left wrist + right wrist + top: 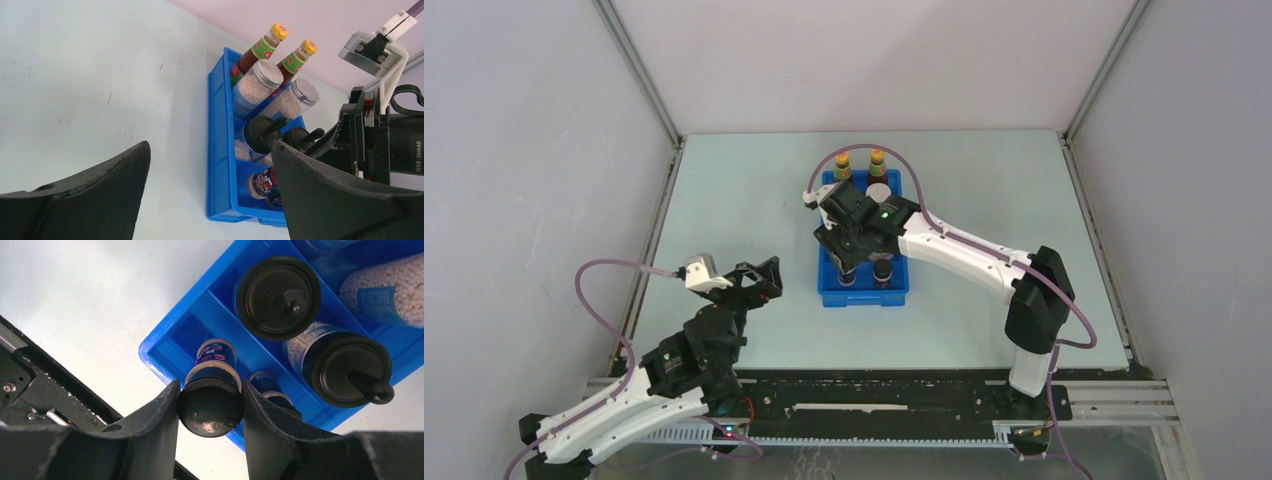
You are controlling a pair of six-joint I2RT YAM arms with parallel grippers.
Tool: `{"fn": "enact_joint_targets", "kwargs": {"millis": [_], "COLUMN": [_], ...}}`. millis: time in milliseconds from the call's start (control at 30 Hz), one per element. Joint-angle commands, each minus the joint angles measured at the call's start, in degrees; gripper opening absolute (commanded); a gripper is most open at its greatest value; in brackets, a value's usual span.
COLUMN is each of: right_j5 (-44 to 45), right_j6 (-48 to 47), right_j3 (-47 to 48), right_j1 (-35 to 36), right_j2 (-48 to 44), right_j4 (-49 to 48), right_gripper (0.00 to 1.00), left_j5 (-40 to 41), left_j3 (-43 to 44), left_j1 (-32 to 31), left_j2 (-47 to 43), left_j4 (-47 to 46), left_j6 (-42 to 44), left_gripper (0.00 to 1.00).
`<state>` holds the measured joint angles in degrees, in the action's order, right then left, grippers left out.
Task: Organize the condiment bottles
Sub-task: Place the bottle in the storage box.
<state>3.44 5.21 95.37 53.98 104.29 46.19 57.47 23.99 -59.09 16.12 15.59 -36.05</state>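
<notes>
My right gripper (210, 407) is shut on the black cap of a tiny dark jar (216, 354) in the nearest compartment of the blue tray (165, 365); whether it touches the floor I cannot tell. Its twin (267, 385) stands beside it. Behind them are two pale black-lidded jars (278, 297), two grey-lidded jars (260, 82) and two red sauce bottles (260, 50) with yellow caps. From above, the right gripper (849, 262) hangs over the tray's (824, 285) near end. The left gripper (759, 280) is open and holds nothing, in the air left of the tray.
The tray stands lengthwise at the table's middle. White enclosure walls (544, 150) close the left, right and back. A black rail (874, 395) with the arm bases runs along the near edge. Purple cables (594, 300) loop off both arms.
</notes>
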Motion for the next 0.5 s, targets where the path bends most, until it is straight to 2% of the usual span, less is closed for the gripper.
{"fn": "enact_joint_targets", "kwargs": {"millis": [0,467], "right_j5": [-1.48,-2.56], "right_j6": [-0.92,-0.72], "right_j3": [1.62,0.46], "right_j1": [-0.35,-0.28], "right_j2": [0.34,2.2], "right_j4": [-2.38,-3.37], "right_gripper": [0.0,0.0], "left_j5": [2.03,2.12], "left_j3": [-1.27,-1.53], "left_j1": [-0.24,-0.24], "left_j2": [0.49,0.2], "left_j4": [-1.01,-1.01], "left_j6": [-0.43,-0.51], "left_gripper": [0.95,0.95]}}
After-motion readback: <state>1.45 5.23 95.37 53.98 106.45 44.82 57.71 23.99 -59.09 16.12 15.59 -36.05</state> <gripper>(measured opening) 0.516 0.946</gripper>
